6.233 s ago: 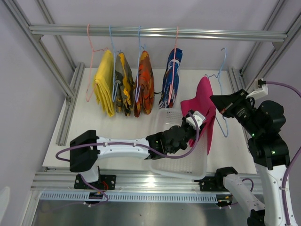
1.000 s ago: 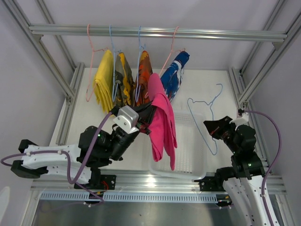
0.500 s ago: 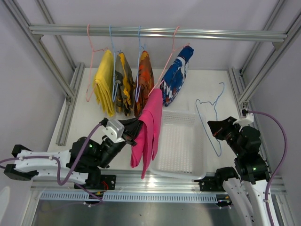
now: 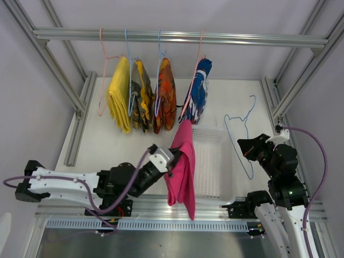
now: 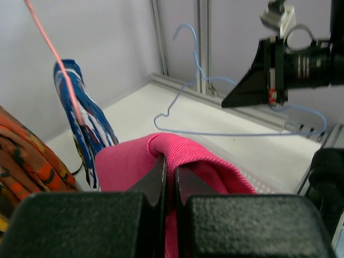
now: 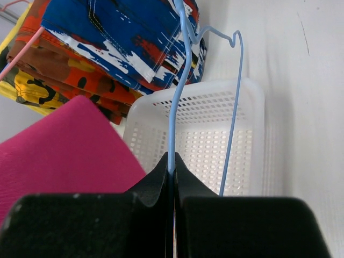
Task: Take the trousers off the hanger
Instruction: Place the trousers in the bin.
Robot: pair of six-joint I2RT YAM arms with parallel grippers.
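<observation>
- My left hand is pressed shut on a fold of the magenta-pink trousers. They dangle free of the hanger, over the near left edge of the white basket.
- My right hand pinches the bare blue hanger, held above the desk just right of the basket.
- The yellow trousers, olive camouflage trousers, orange camouflage trousers and blue patterned trousers hang from the rail.

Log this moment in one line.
left gripper: shut on pink trousers | right gripper: shut on blue hanger | rail: four other trousers hanging
</observation>
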